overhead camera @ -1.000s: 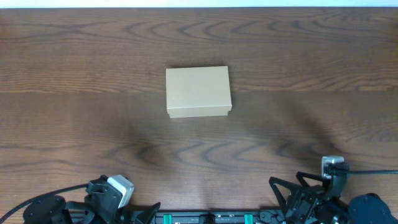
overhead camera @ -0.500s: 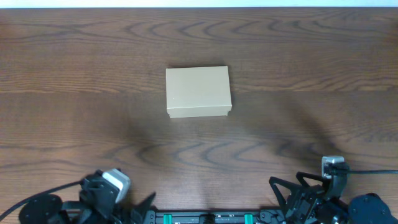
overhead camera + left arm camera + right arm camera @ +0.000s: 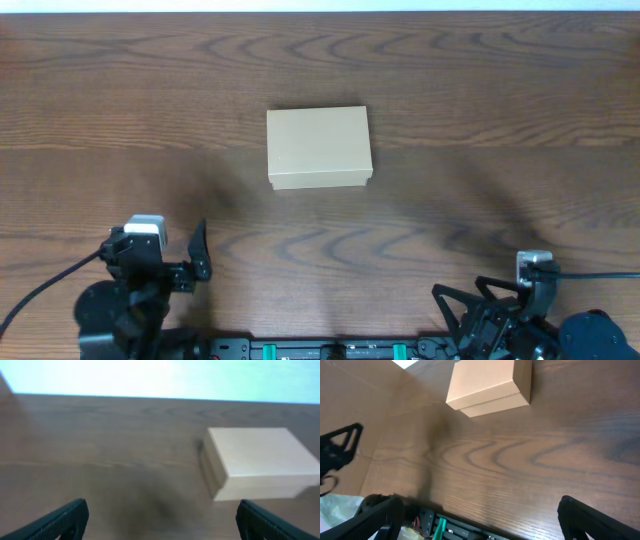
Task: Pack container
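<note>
The dark, wood-grained counter (image 3: 480, 120) fills almost all of your overhead view. Its far edge runs straight across the top of that view, with a pale strip of room beyond it; from the left wrist the same background shows as a bright bluish-white band. The near edge is taken up by the two arm bases and a black rail with green fittings (image 3: 330, 350) between them.

The container (image 3: 319, 148) sits flat on the counter, slightly left of centre and in the far half, with its long sides running left to right. Its lid is down and its tan sides are plain. Bare wood surrounds it on all four sides, with wide stretches to its left and right, a narrower band up to the far edge, and a deep band between it and the arms.

Your left claw (image 3: 162, 507) is at the near left, pointing out over the counter with its fingers spread wide and gripping nothing. The container lies ahead of it and to its right, well apart. Your right claw (image 3: 480, 505) sits low at the near right corner, also spread wide and not gripping anything, with the container far ahead and to its left.

A thin black cable (image 3: 40, 300) trails off the left arm, and another (image 3: 600, 272) leaves the right arm toward the right edge.
</note>
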### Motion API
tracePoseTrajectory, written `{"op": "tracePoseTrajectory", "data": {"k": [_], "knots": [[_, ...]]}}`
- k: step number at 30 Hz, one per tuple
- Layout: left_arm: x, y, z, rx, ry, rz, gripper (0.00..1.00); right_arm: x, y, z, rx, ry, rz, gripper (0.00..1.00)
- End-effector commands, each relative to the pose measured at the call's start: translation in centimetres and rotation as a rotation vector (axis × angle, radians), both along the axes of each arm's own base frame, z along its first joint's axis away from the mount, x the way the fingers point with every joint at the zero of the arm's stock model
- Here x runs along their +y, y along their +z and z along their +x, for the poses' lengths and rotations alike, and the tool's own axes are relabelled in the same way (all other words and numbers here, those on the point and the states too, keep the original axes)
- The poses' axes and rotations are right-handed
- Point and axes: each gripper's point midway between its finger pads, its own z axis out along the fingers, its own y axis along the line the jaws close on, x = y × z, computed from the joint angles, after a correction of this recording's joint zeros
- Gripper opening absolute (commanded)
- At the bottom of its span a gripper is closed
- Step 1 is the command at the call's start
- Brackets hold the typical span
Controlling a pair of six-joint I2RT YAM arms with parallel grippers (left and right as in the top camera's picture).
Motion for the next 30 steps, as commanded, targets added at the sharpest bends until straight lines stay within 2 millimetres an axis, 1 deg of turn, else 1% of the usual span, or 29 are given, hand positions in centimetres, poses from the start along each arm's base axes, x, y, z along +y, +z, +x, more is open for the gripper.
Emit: {"op": "tracePoseTrajectory", "data": {"k": [1, 4, 9, 13, 16, 21, 30], "knots": [[1.5, -2.1, 0.4, -0.021, 0.111, -0.061, 0.95, 0.0, 0.0, -0.1, 0.004, -0.001, 0.006, 0.99], [1.5, -4.3, 0.7, -0.026, 0.118, -0.082, 0.95, 0.0, 0.0, -0.1, 0.004, -0.001, 0.006, 0.99], [1.5, -7.1, 1.0, 0.011, 0.126, -0.103, 0.95, 0.0, 0.0, -0.1, 0.004, -0.001, 0.006, 0.99], [1.6, -8.4, 1.1, 0.039, 0.135, -0.104, 0.95, 0.0, 0.0, -0.1, 0.005, -0.001, 0.006, 0.99], [1.6, -9.8, 1.2, 0.067, 0.136, -0.104, 0.95, 0.0, 0.0, -0.1, 0.004, -0.001, 0.006, 0.99], [1.5, -11.4, 2.2, 0.051, 0.127, -0.106, 0.95, 0.0, 0.0, -0.1, 0.004, -0.001, 0.006, 0.99], [1.2, -11.3, 2.4, 0.042, 0.107, -0.100, 0.96, 0.0, 0.0, -0.1, 0.004, -0.001, 0.006, 0.99]]}}
